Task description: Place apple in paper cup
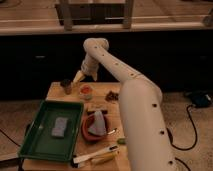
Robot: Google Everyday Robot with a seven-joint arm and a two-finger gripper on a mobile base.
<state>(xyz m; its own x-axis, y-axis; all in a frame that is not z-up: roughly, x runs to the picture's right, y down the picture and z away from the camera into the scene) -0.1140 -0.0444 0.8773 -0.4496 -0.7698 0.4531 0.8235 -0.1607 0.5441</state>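
Note:
The apple (86, 90) is a small red-orange round thing and appears to sit inside the mouth of a pale paper cup (86, 95) at the back of the wooden table (107, 89). A second, darker cup (66, 86) stands just to its left. My gripper (78, 76) hangs above the gap between the two cups, a little above their rims. It holds nothing that I can see. My white arm (130, 95) arches over the table's right side.
A green tray (35, 137) holding a grey sponge (60, 126) fills the left front. A red bowl (89, 134) with a grey cloth sits mid-table. Dark bits (112, 95) lie at back right. Utensils (95, 156) and a tiny green item (121, 141) lie at the front.

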